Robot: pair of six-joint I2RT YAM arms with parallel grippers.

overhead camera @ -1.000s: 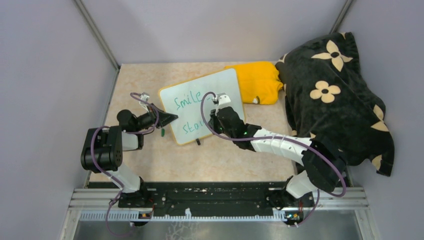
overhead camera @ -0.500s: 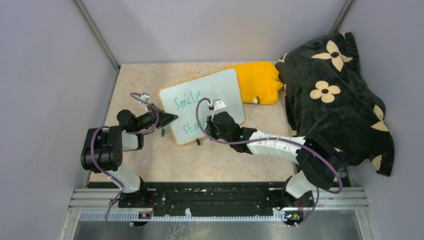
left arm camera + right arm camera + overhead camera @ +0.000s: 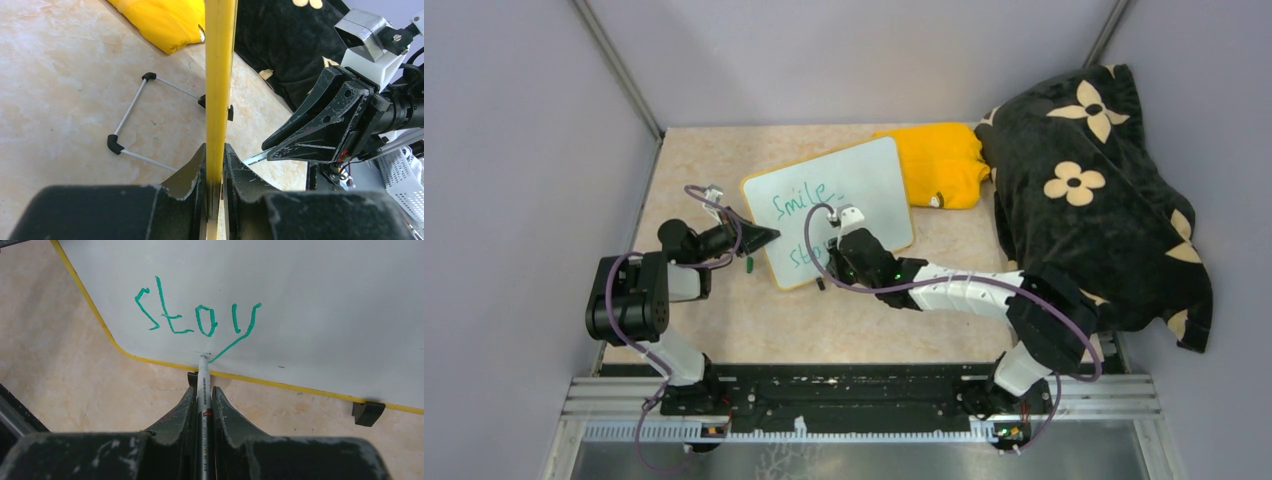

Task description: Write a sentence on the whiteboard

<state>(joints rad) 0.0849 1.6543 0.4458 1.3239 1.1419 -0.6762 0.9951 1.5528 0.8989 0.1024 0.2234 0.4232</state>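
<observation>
Currently, right gripper [image 3: 203, 390]: jaws pressed together on a thin marker [image 3: 202, 374], barrel running straight out between them.
Left gripper [image 3: 216, 152]: pinching the yellow rim of the whiteboard [image 3: 864, 175] at the board's left edge, centre-left of the top view.
Sentence [image 3: 197, 317]: green "Smile" above, "stay" below; the lower word sits in the upper left of the right wrist view, and the y's tail runs down to the marker tip.
Tip position: at the board's bottom edge, just beside the rim.
Risk 1: tip may run off the rim onto the table [image 3: 724, 160]; cause, no white margin left below it.
Risk 2: board may pivot or skid under pen pressure; cause, it is held at one edge only.
Risk 3: fresh ink may smear; cause, right arm and its cable lie over the lower line.
Risk 4: marker may slide back in the jaws; cause, a slim, smooth barrel.
Surface: pale mottled tabletop; a wire stand [image 3: 131, 107] lies flat on it.
Room: plain grey-lilac walls [image 3: 524, 150]; yellow cloth [image 3: 944, 160] and black flowered blanket [image 3: 1084, 180] at upper right.
</observation>
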